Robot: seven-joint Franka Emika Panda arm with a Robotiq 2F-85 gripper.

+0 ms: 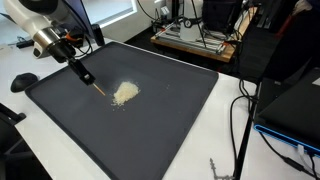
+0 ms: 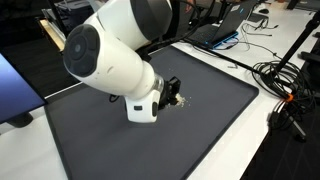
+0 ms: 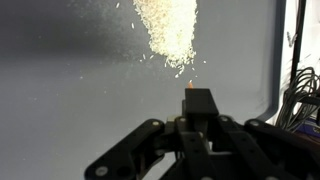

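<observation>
Cluttered lab benches with electronics and cables (image 1: 240,115) ring a white table (image 1: 232,140), on which a large dark mat (image 1: 160,125) lies flat, giving a plain surface where pale material shows up well. In an exterior view, the gripper (image 1: 86,76) comes down at a slant from the upper left. Its jaws are clamped on a thin tool (image 1: 100,88), whose light tip points down at the mat just beside a small pile of pale grains (image 1: 125,93). The slant seems to let the tip reach the mat while the fingers stay off it. In an exterior view from behind the arm (image 2: 110,55), its bulky white body fills the middle. The gripper (image 2: 172,95) pokes out low over the mat (image 2: 225,100), and only a little of the pile can be made out here, just beside the gripper, probably because the arm and tool cover the rest. In the wrist view, the gripper (image 3: 197,122) rises from the bottom edge, closed tight around the light shaft of the tool (image 3: 197,101). The tool is held dead centre, so its orange tip leads straight ahead. The pile of grains (image 3: 168,30) lies directly beyond that tip, near it but apart, with stray grains scattered to its left across the mat (image 3: 60,90).
</observation>
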